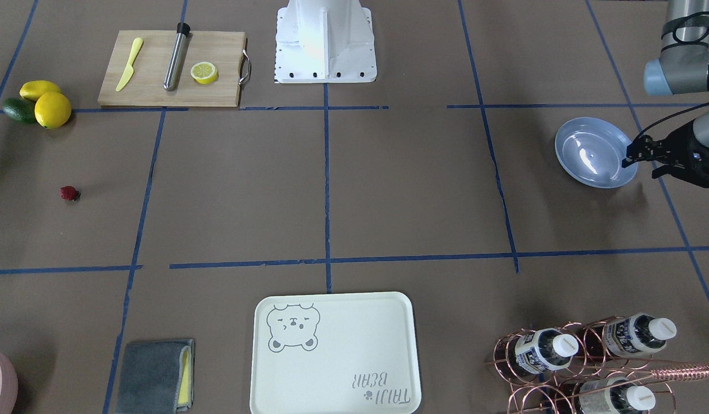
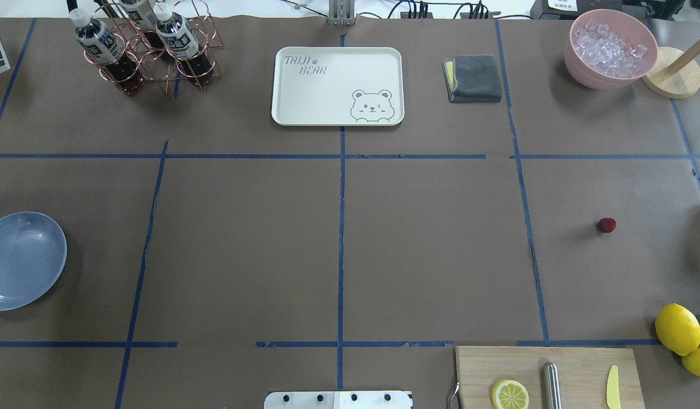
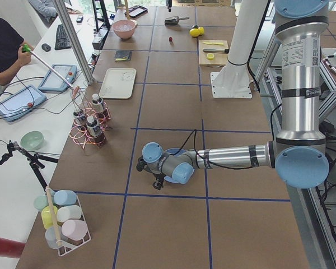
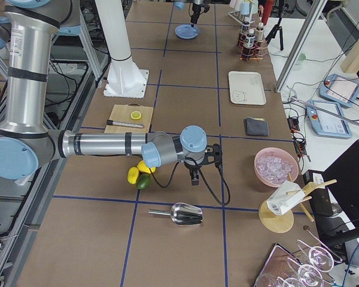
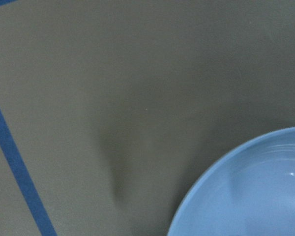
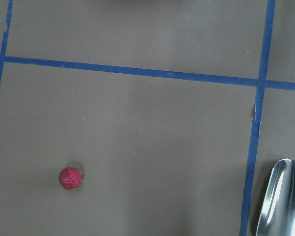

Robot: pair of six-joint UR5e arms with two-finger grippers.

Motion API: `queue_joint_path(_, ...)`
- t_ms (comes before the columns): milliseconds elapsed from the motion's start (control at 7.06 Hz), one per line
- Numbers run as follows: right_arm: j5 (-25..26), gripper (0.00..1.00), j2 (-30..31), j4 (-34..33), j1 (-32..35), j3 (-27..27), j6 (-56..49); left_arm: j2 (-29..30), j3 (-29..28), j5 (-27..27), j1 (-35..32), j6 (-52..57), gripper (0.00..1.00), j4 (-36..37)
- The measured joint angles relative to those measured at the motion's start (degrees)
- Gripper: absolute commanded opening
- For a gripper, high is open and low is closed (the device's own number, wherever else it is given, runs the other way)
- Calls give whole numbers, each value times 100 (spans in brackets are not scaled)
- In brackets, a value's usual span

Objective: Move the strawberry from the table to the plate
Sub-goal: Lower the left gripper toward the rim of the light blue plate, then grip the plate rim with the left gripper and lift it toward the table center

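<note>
Strawberry (image 1: 69, 193) is sitting on the bare table (image 1: 389, 195), nowhere near the plate (image 1: 590, 152). In the front-facing view the berry is way out at 9 o'clock and the light blue plate is way out at 3 o'clock, so they're well apart, basically at opposite ends. Nothing is touching the berry. Two lemons (image 1: 52, 109) and an avocado (image 1: 19, 109) sit in a little cluster toward 12 o'clock from it, and the cutting board (image 1: 170, 69) is around 1 o'clock from it.

The left gripper (image 1: 642, 164) hangs at the plate's 3 o'clock rim in that same view, one fingertip just over the edge. Its jaws look spread apart with nothing between them. The left wrist view only shows brown paper, a blue tape line, and a slice of the plate in the 5 o'clock corner.

The right gripper (image 4: 194, 176) only turns up clearly in the right side view, hanging low over the table on a stretched-out arm, just beside the lemons. From there it looks wide open. Its wrist view has the strawberry down at 7 o'clock and the edge of a shiny metal scoop (image 6: 282, 196) at 4 o'clock.
</note>
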State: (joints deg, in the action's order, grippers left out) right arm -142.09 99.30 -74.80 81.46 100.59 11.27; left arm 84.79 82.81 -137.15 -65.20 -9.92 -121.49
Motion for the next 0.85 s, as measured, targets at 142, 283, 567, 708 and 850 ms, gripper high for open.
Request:
queue_joint_path(142, -30, 100, -9, -2, -9, -7, 34, 2, -9, 3, 28, -3, 57, 3)
queue_joint_path(283, -83, 100, -13, -1, -18, -10, 52, 3, -17, 6, 53, -3, 38, 13)
queue_joint_path(567, -156, 100, -22, -1, -23, -13, 66, 3, -31, 11, 82, -1, 0, 28)
queue_joint_path(708, -165, 100, -26, -3, -24, -13, 68, 3, -29, 12, 114, 3, 0, 25)
queue_joint_path(850, -168, 100, -33, -3, -24, -13, 68, 2, -12, 12, 132, 4, 0, 14)
